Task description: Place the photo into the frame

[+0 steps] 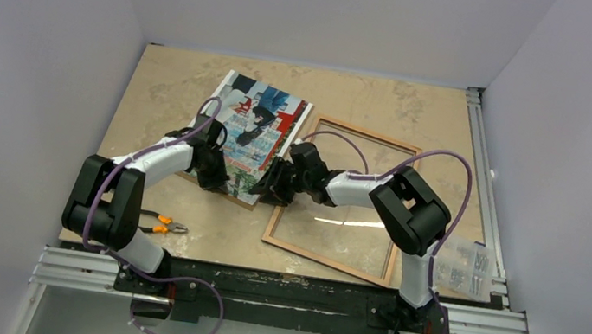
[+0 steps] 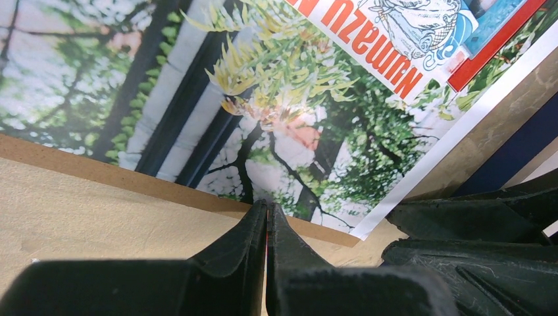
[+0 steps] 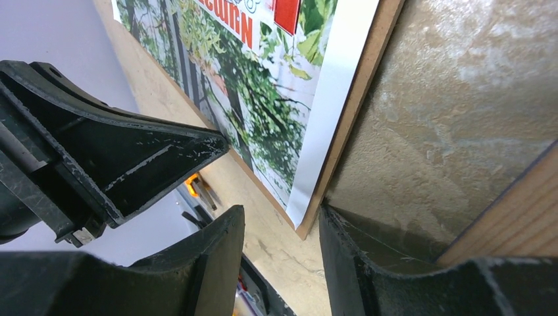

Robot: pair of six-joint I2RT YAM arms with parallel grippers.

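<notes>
Left gripper (image 2: 266,220) closed beside photo (image 2: 263,99), wrist view

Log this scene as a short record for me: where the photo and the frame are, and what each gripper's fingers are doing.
photo: flat on the brown backing board, left of the frame
frame: flat on the table, wood-brown side up, no photo in it
left gripper: fingers shut, tips at the board's near edge
right gripper: fingers open, at the board's corner nearest the frame
pliers: orange-handled, on the table's near left part
</notes>
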